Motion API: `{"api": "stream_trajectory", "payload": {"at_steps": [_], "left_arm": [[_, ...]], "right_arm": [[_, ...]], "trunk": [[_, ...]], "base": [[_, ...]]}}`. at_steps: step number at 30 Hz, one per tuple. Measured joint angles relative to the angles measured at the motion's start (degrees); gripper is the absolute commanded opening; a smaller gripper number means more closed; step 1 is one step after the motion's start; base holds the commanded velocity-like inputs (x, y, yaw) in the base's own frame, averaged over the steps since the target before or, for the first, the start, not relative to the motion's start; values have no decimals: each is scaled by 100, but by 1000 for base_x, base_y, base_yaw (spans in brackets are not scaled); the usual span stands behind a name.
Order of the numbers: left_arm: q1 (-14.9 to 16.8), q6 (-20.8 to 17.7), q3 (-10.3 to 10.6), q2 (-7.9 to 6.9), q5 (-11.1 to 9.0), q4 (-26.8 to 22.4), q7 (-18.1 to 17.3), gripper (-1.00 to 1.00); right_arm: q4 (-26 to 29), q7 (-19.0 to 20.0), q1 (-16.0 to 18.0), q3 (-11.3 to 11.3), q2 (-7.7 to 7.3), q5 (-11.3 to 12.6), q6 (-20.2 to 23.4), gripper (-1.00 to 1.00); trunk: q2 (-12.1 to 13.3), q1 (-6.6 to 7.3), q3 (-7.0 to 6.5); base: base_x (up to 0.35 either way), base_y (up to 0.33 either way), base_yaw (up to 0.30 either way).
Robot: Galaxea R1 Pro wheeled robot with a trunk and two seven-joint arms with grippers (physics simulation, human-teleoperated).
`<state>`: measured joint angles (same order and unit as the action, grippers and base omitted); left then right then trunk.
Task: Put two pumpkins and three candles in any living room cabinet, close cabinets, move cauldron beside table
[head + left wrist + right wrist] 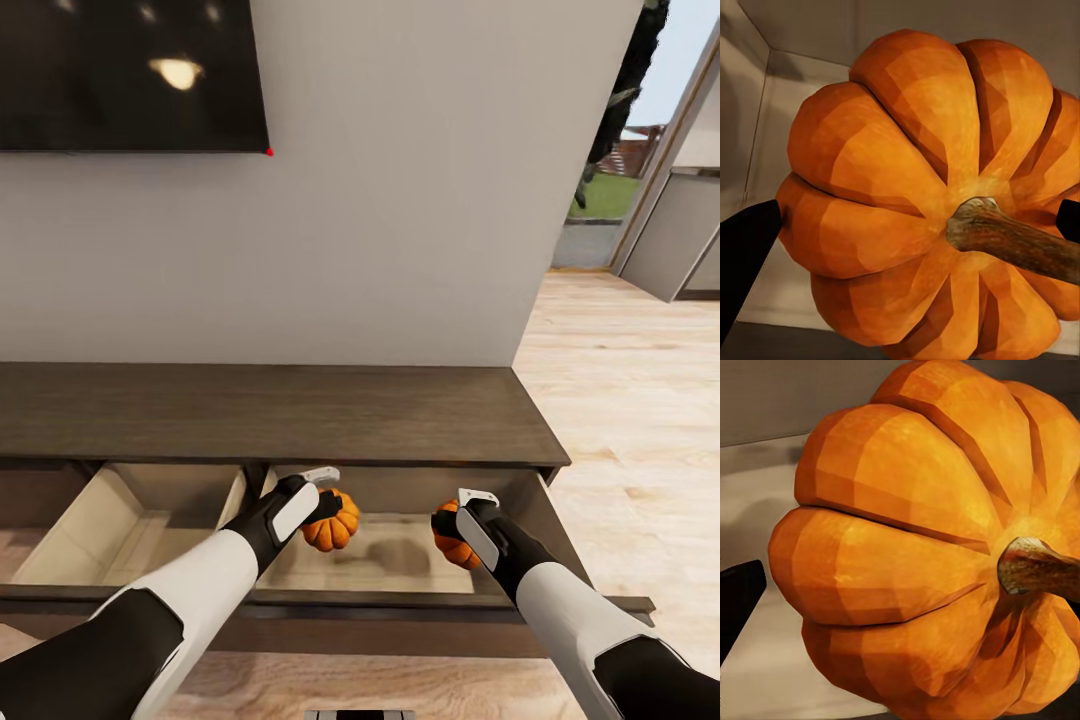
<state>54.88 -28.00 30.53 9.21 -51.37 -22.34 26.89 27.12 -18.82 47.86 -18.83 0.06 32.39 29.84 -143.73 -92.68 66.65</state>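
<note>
**Two pumpkins held over an open cabinet drawer**

Both of my arms reach forward and down from the lower corners of the head view, white forearms ending in black wrists. My left gripper [325,497] pinches one orange pumpkin [332,522] between its fingers; in the left wrist view that pumpkin [922,187] looms large, ribbed, with a brown stem pointing sideways and a dark fingertip [746,259] touching its flank. My right gripper [462,512] is clamped on the second pumpkin [455,537], whose ribs and stem also crowd the right wrist view [915,555].

Both pumpkins hang above the pale wood floor of an open drawer [400,560] in the long, dark brown cabinet [280,410], and a soft shadow lies on the drawer floor between them. A second drawer [120,520], to the left, also stands open. Behind the cabinet is a grey wall with a dark TV [130,70] mounted at upper left. Light plank floor [630,400] stretches away on the right toward a glass door.
</note>
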Motion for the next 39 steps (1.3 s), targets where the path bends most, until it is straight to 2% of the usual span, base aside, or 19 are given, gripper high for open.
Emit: {"api": "stream_trajectory", "payload": {"at_steps": [12, 28, 39], "left_arm": [[0, -17, 12, 7, -7, 386, -3, -100], [1, 9, 8, 9, -3, 388, -7, -100], [1, 6, 12, 10, 11, 381, -7, -100]], "right_arm": [[3, -12, 0, -1, 7, 5, 31, -100], [4, -12, 0, -1, 7, 5, 44, -100], [4, -12, 0, -1, 7, 5, 43, -100]], "trunk": [[0, -1, 0], [0, 0, 2], [0, 0, 62]], "base": [[2, 0, 0], [0, 0, 0], [0, 0, 0]]}}
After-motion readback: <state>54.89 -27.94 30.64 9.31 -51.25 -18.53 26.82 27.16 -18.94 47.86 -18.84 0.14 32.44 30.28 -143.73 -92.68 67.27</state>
